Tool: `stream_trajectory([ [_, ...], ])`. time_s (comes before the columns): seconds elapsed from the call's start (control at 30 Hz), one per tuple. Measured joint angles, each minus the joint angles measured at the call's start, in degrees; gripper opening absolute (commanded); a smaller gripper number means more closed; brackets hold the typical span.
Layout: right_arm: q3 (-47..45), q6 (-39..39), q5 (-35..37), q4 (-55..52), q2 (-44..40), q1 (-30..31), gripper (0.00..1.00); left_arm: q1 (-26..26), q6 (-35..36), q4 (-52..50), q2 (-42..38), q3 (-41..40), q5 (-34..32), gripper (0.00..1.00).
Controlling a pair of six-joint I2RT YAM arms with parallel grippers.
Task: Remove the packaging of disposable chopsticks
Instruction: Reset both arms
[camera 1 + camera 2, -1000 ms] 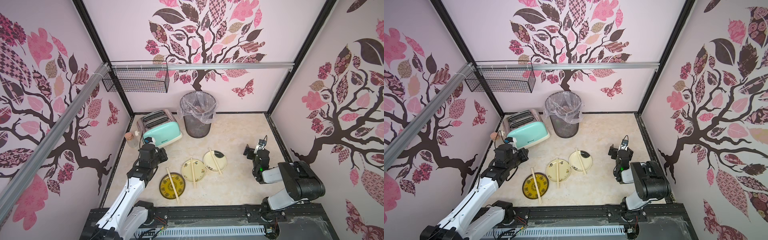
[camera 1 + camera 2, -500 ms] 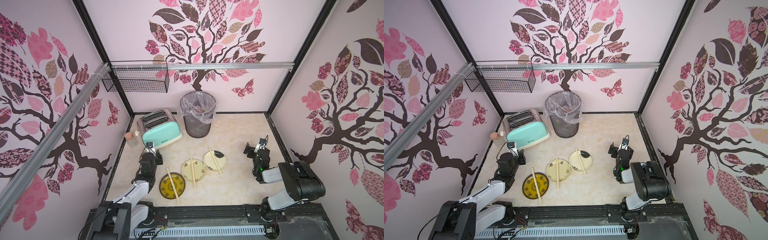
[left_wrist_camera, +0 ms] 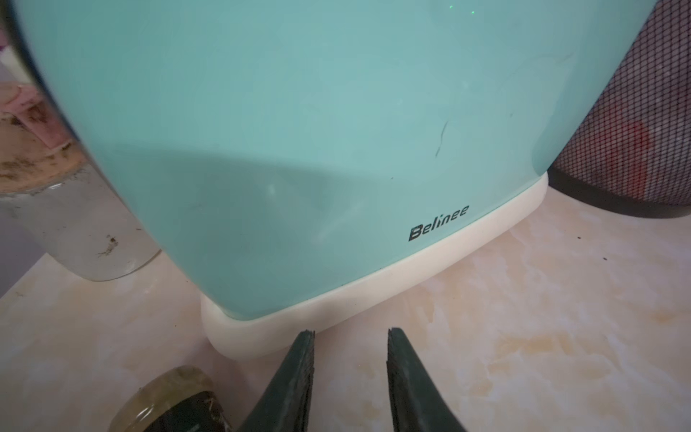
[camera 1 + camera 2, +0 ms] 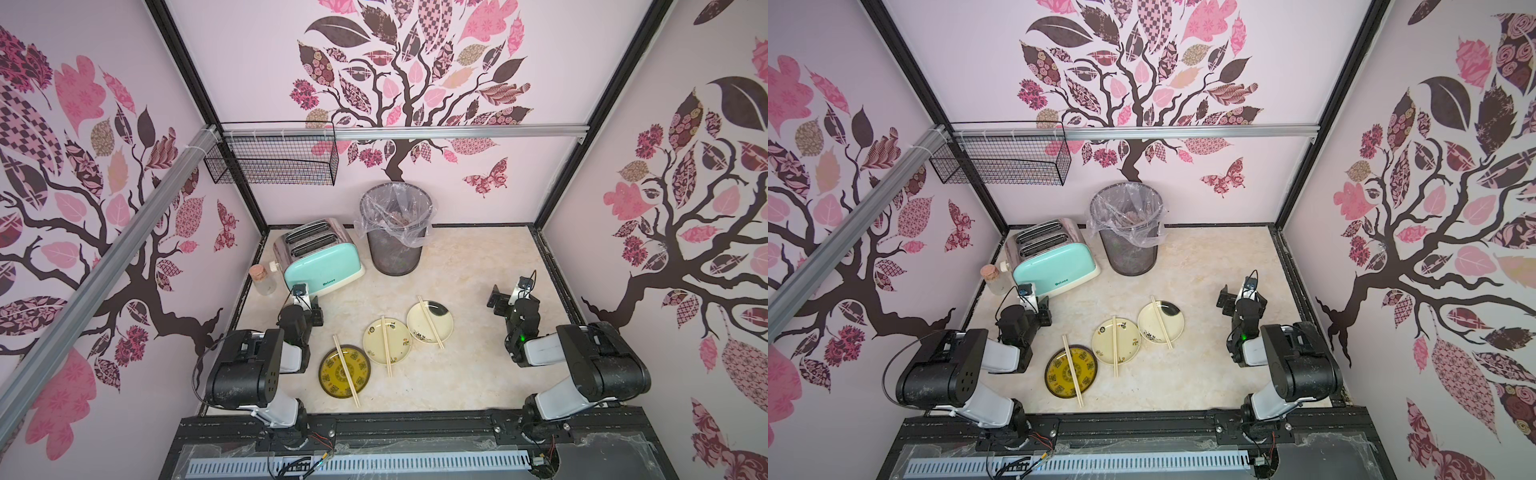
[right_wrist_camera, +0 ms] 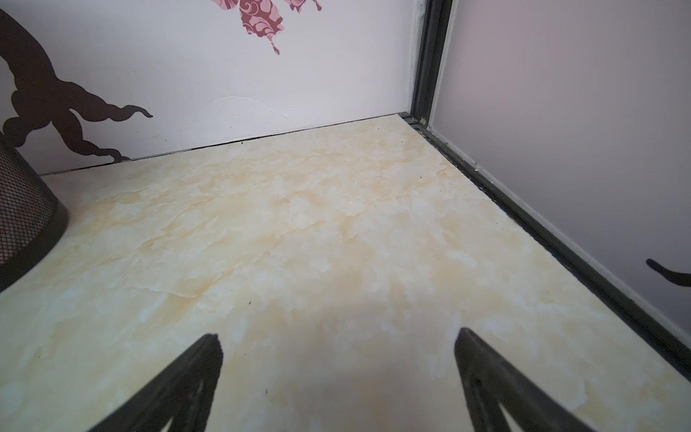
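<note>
chopsticks [image 4: 387, 332] across three plates [image 4: 374, 354], reddish scraps [image 4: 400, 217] in lined bin [image 4: 395, 255], left claw [image 3: 350, 333] and right claw [image 5: 336, 336] released

**Kitchen Odds and Ends Sitting on a Marbled Table**

A mint-green toaster [image 4: 322, 266] is standing at the far left of the table [image 4: 465, 266], and a corked bottle [image 4: 262, 280] is sitting just left of it. A black mesh bin [image 4: 395, 257] is standing to the toaster's right, wearing a clear liner [image 4: 411, 239]. Nearer, a yellow plate [image 4: 324, 370], a cream plate [image 4: 401, 345] and a white plate [image 4: 442, 320] are lying in a diagonal row. A wire basket [image 4: 274, 160] is hanging on the far wall.
</note>
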Motion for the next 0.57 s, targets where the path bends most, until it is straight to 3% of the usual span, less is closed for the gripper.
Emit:
stream_trajectory([
  [0.23, 0.00, 0.00, 0.00, 0.00, 0.00, 0.00, 1.00, 2.67, -0.92, -3.69, -0.02, 6.49, 2.95, 0.58],
  [0.57, 0.72, 0.02, 0.00, -0.72, 0.00, 0.00, 0.99, 2.80, -1.07, -5.92, 0.00, 6.54, 3.26, 0.63],
])
